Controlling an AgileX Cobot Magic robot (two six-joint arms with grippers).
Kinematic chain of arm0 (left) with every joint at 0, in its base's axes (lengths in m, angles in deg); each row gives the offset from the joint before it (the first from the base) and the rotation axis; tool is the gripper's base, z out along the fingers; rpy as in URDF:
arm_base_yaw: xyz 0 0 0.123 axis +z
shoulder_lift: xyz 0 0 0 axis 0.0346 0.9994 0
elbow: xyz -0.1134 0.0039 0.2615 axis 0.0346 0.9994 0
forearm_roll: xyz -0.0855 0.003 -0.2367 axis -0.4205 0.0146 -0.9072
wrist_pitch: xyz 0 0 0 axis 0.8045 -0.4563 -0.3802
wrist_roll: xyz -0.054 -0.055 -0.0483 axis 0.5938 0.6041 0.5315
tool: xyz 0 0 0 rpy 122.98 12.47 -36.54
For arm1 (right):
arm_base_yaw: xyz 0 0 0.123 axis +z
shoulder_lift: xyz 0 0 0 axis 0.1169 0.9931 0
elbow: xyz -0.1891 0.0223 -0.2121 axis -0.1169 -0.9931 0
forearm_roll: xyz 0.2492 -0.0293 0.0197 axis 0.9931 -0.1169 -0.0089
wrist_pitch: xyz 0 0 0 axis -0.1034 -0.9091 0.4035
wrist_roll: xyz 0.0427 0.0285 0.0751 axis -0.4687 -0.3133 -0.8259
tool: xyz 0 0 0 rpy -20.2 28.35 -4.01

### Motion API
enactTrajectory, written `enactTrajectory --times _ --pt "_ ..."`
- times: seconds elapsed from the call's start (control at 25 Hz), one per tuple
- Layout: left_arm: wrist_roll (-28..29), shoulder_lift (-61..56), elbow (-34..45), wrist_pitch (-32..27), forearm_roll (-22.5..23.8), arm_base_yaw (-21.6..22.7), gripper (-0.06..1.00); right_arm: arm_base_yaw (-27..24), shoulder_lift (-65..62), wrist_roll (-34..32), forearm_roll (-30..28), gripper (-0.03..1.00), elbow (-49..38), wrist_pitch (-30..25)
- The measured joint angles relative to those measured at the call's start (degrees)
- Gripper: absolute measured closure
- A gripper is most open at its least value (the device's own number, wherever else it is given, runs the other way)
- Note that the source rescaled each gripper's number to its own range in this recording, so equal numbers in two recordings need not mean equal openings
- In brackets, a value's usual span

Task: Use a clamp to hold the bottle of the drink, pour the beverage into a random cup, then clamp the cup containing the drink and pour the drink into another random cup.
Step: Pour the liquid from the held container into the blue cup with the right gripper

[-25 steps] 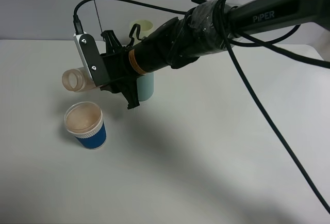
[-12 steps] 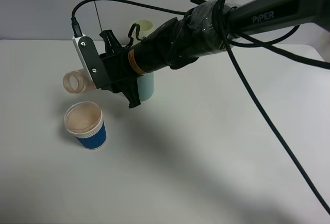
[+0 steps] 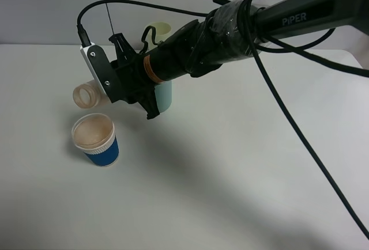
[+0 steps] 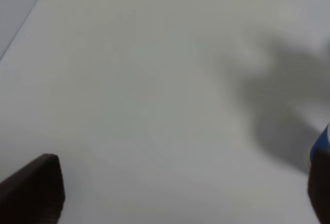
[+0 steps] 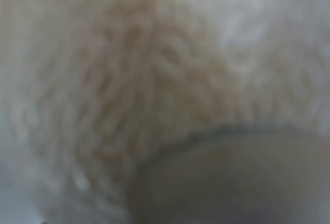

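Observation:
The bottle of the drink [image 3: 85,95], pale peach and translucent, lies nearly level in the air with its open mouth just above and behind the blue-and-white cup [image 3: 95,141]. My right gripper [image 3: 104,93], the clamp, reaches across from the right and is shut on the bottle's body. The cup stands upright, tan inside. Up close, the bottle [image 5: 154,95] fills the right wrist view as a peach blur. The teal cup [image 3: 164,96] is partly hidden behind the right arm. My left gripper [image 4: 178,190] is open over bare table, with a blue edge of the cup [image 4: 322,142] beside one fingertip.
A pale yellow-green tumbler [image 3: 159,29] stands at the back, behind the right arm. Black cables [image 3: 288,117] hang from that arm across the right half of the white table [image 3: 230,192].
The bottle's mouth has dipped slightly lower toward the blue-and-white cup as the right wrist turned a little. The cup and the other tumblers have not moved.

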Motion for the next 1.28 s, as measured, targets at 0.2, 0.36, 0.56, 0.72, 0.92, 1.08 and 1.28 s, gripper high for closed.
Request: enactTrajectory --times 0.2,0.36,0.56,0.72,0.92,1.08,1.28 --pt "0.0 0.0 0.0 0.0 0.0 0.0 0.06 0.0 0.0 2.5 0.0 0.95 0.0 -0.3" --pt "0.0 0.0 0.0 0.0 0.0 0.0 0.06 0.4 0.0 3.3 0.0 0.95 0.0 -0.4" --pt "0.0 0.0 0.0 0.0 0.0 0.0 0.06 1.3 0.0 5.4 0.0 0.95 0.0 -0.5" --pt "0.0 0.0 0.0 0.0 0.0 0.0 0.06 1.3 0.0 5.7 0.0 0.95 0.0 -1.9" --pt "0.0 0.0 0.0 0.0 0.0 0.0 0.06 1.3 0.0 7.2 0.0 0.95 0.0 -3.4" --pt "0.0 0.0 0.0 0.0 0.0 0.0 0.06 1.3 0.0 9.2 0.0 0.95 0.0 -4.9" --pt "0.0 0.0 0.0 0.0 0.0 0.0 0.06 2.1 0.0 10.1 0.0 0.95 0.0 -6.3"
